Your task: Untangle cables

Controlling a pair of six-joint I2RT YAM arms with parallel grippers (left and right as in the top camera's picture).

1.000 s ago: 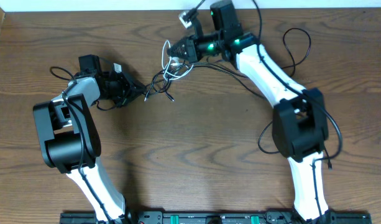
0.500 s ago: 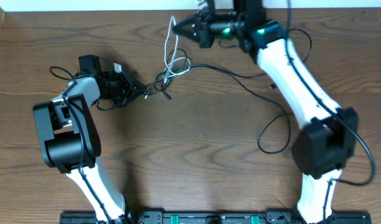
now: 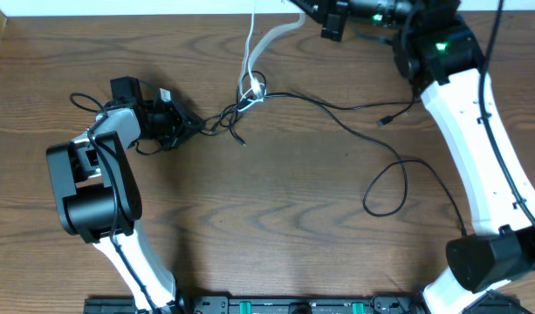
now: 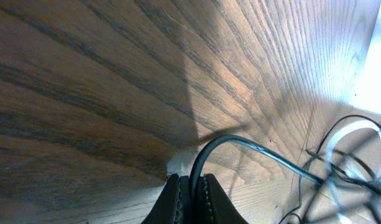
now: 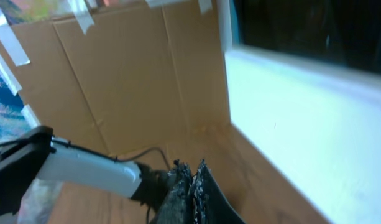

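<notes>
Pulling the thin white cable (image 3: 250,61) should loosen the knot

Overhead: right hand (image 3: 300,7), swung to the far edge of the brown wooden counter (image 3: 276,218), grasps it, stretching it from the knotted black cables (image 3: 228,115). Left wrist: left hand (image 4: 191,186) pinches one black cable (image 4: 240,142). Right wrist: fingers (image 5: 181,186) clamped shut.

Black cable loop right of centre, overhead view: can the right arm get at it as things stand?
Probably not yet. Nothing lies over the loop, but the right tool is shut, apparently on the white cable stretched from the tangle; it would have to let go first.
</notes>
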